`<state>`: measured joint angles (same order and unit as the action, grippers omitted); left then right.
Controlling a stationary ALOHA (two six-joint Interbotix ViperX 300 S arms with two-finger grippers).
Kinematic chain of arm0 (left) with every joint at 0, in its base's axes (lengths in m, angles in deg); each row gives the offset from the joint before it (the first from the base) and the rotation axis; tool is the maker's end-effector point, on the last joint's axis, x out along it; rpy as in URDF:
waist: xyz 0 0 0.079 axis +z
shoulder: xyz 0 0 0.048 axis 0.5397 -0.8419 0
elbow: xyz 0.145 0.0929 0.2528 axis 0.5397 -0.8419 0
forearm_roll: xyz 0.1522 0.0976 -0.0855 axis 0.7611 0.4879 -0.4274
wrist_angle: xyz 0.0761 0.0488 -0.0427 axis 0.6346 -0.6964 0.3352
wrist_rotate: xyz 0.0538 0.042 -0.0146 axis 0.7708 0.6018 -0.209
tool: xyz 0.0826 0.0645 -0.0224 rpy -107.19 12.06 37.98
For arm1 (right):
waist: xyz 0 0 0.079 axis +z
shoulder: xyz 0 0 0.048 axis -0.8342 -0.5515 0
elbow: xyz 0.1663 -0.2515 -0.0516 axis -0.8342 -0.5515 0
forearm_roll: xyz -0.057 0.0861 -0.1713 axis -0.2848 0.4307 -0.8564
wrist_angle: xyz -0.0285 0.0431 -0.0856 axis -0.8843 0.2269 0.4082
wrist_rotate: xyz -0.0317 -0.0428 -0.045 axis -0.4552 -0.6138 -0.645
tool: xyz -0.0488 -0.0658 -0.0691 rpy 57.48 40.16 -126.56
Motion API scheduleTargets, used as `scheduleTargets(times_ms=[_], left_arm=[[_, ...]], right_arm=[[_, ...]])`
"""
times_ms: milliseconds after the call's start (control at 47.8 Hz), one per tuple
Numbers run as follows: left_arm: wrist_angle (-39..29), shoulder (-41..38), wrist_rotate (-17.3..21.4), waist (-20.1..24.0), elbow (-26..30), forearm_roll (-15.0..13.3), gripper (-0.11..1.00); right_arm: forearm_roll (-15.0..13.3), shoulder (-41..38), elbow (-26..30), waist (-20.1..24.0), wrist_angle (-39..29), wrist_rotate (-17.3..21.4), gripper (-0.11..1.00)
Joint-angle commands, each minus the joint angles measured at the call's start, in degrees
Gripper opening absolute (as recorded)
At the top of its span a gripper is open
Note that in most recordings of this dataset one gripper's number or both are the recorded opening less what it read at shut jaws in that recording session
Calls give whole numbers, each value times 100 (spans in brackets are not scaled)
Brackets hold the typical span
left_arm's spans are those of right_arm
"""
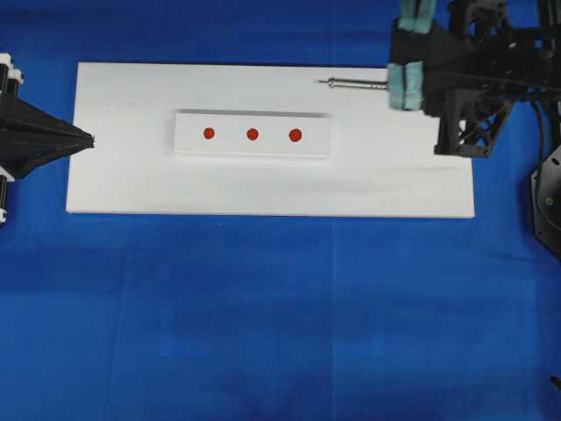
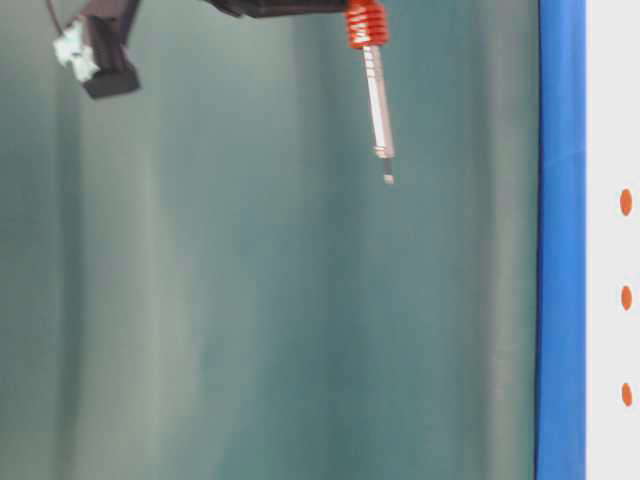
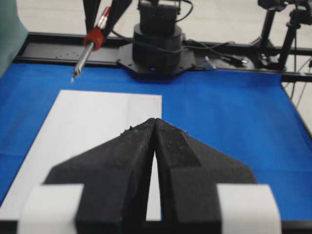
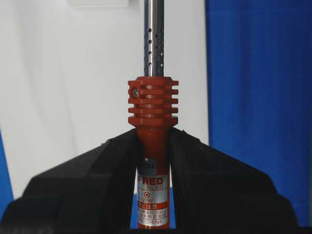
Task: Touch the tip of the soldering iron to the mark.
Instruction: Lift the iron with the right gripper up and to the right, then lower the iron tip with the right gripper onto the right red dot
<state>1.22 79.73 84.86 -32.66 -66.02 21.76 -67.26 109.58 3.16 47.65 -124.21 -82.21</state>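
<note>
The soldering iron [image 4: 152,112] has a red ribbed handle and a grey perforated shaft. My right gripper [image 4: 153,146] is shut on its handle. In the overhead view only the shaft [image 1: 355,85] shows, pointing left above the white board's far right part, up and to the right of the marks. Three red marks, left [image 1: 209,133], middle [image 1: 252,134] and right [image 1: 295,135], lie in a row on a raised white strip [image 1: 252,149]. The iron hangs clear of the board in the table-level view [image 2: 378,110]. My left gripper [image 1: 88,139] is shut and empty at the board's left edge.
The white board [image 1: 263,189] lies on a blue cloth [image 1: 280,316]. The right arm's black base [image 3: 156,41] stands beyond the board in the left wrist view. A black stand [image 1: 548,202] is at the overhead view's right edge.
</note>
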Motion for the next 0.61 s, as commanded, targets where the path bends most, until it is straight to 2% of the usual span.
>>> scheduleTargets(times_ms=[0,230,586], left_arm=[[35,-18,0,9,53,9,0],[35,-18,0,9,53,9,0],[35,-18,9,9,53,9,0]], right_arm=[[0,-149,44,35,44,0,6],[35,-536,9,35,141,0,6],[149,-1063,-281,35,879,9,6]])
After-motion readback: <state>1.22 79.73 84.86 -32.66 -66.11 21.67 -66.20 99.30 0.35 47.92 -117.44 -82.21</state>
